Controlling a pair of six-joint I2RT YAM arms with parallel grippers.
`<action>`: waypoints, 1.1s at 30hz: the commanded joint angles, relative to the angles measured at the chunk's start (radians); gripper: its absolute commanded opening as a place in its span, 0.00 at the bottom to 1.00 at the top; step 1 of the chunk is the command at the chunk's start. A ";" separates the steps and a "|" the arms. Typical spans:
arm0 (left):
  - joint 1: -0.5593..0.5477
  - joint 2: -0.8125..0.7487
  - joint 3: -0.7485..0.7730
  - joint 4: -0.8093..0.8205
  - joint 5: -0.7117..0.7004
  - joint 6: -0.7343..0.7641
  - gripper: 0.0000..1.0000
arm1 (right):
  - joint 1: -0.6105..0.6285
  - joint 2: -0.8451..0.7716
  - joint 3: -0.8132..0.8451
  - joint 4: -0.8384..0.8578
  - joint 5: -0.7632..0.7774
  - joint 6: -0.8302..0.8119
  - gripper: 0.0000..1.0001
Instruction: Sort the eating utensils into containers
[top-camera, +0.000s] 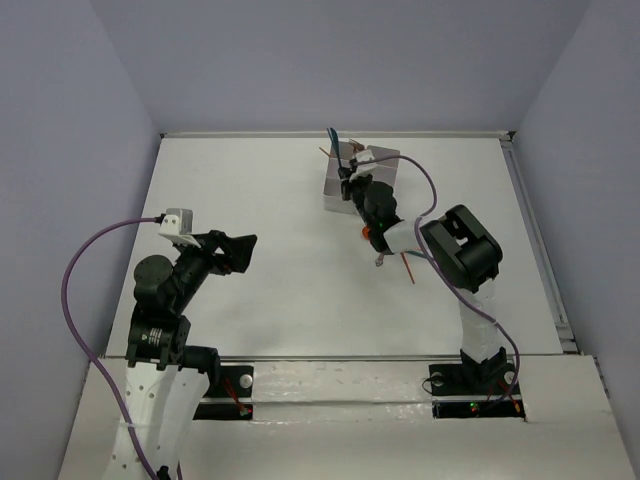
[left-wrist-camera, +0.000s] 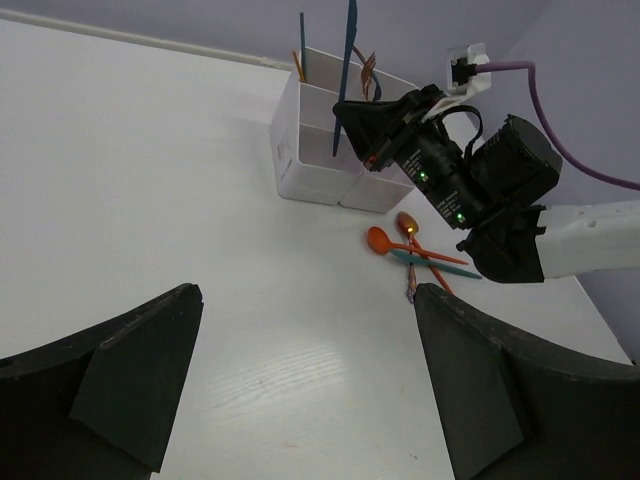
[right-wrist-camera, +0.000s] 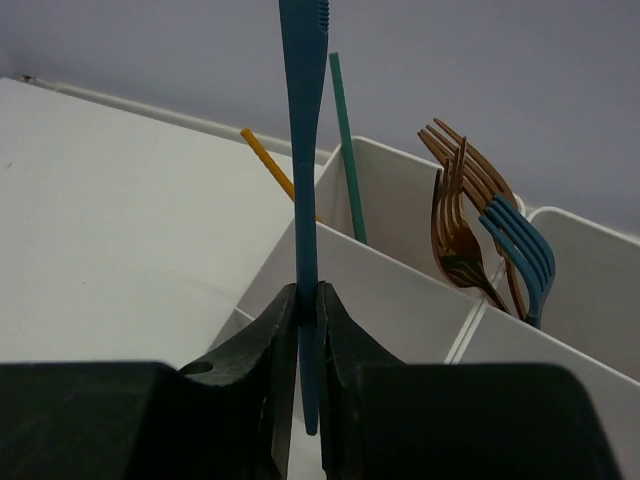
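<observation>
Spreading under everything, the white bench (top-camera: 280, 250) carries the white block of containers (top-camera: 333, 192), which sits directly below the right gripper (top-camera: 348, 180). The left gripper (top-camera: 240, 250) hangs well apart from that block, off to its left and nearer the arm bases. Its jaws are spread wide with nothing between them, and the wrist view shows only bare bench between its two dark fingers (left-wrist-camera: 130, 385).

The right gripper is closed tight on a teal utensil (right-wrist-camera: 303, 120), pinching the thin shaft near its lower end. The utensil stands upright, its ribbed end high above the fingers and a short tip showing below them. The tip is down among the compartment walls, but I cannot tell which compartment it is in.

Beyond the right gripper, a far compartment holds orange-brown forks (right-wrist-camera: 455, 215) and a blue fork (right-wrist-camera: 520, 245), tines up. A neighbouring one holds a teal handle (right-wrist-camera: 345, 150) and a yellow-orange handle (right-wrist-camera: 268, 165).

Behind this gripper, beside its wrist, loose utensils lie crossed on the bench: an orange spoon (left-wrist-camera: 378, 240), a brown spoon (left-wrist-camera: 406, 222) and a teal piece (left-wrist-camera: 440, 267).
</observation>
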 joint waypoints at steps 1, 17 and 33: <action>-0.006 -0.003 -0.001 0.035 0.017 0.002 0.99 | 0.014 -0.016 -0.043 0.129 0.018 0.009 0.21; 0.003 -0.018 -0.007 0.041 0.020 0.001 0.99 | 0.032 -0.339 -0.253 -0.018 0.010 0.073 0.33; -0.006 -0.058 -0.008 0.044 0.028 0.001 0.99 | -0.045 -0.632 -0.218 -1.328 0.049 0.372 0.19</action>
